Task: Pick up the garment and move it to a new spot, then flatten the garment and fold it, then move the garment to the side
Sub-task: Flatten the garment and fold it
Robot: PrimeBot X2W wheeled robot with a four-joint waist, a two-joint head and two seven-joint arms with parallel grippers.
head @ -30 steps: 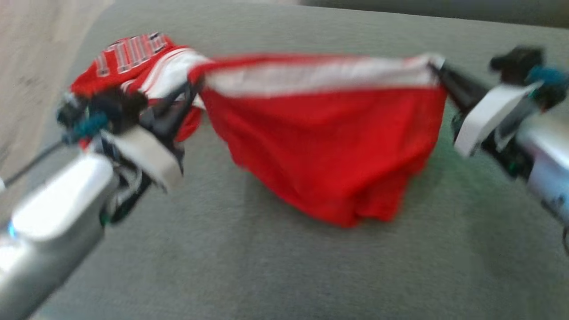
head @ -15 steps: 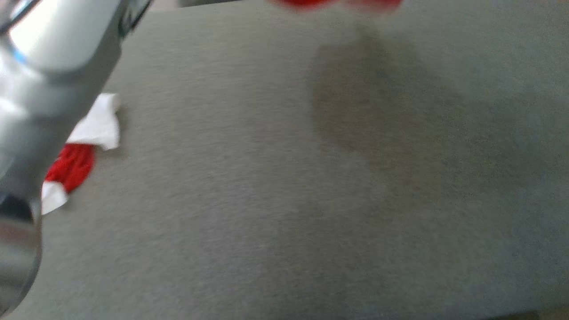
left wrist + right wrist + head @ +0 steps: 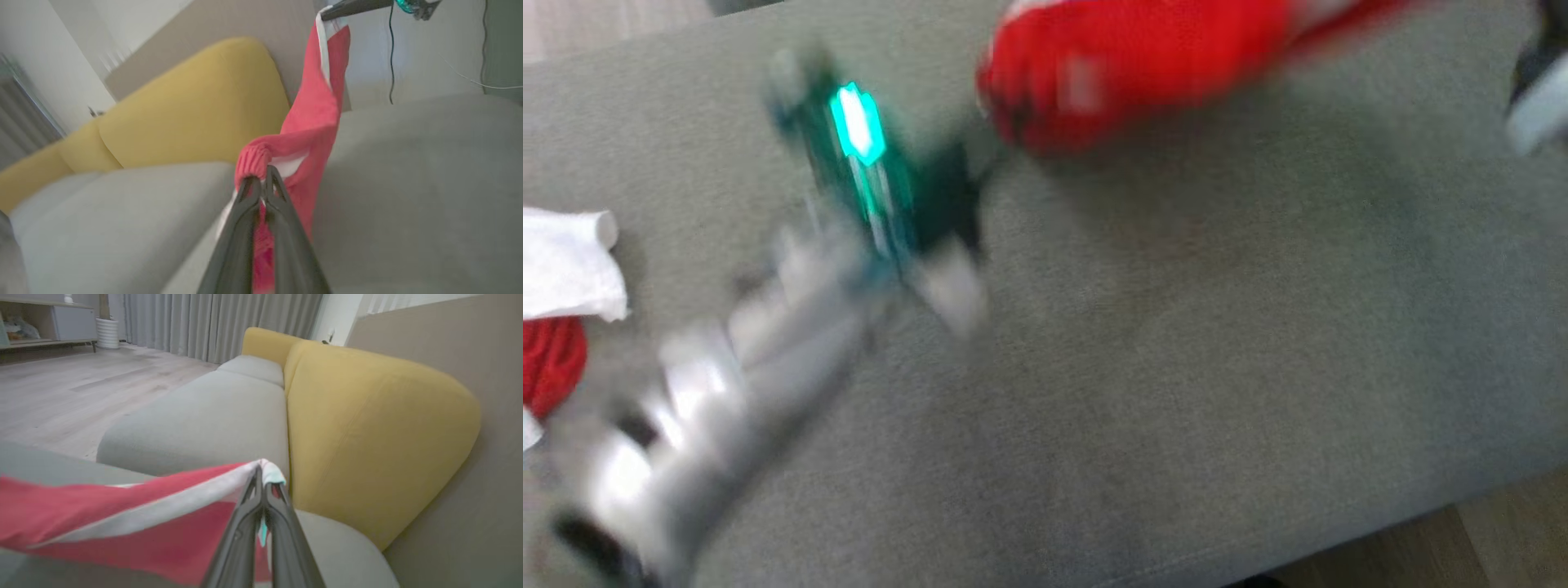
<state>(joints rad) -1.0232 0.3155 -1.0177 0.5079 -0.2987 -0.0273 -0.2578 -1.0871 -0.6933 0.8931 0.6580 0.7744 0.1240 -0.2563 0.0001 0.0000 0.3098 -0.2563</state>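
Jaws pinch garment (image 3: 314, 118); wrist views add yellow cushion (image 3: 367, 428).

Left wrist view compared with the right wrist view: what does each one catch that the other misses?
Left wrist view: the left gripper shut on the red white-trimmed fabric garment, with the right gripper pinching its far end, and a black cable dangling beside it. Right wrist view: a wooden floor, grey curtains and a white ribbed pot. Both: the held garment, the yellow sofa backrest and the grey seat cushions.
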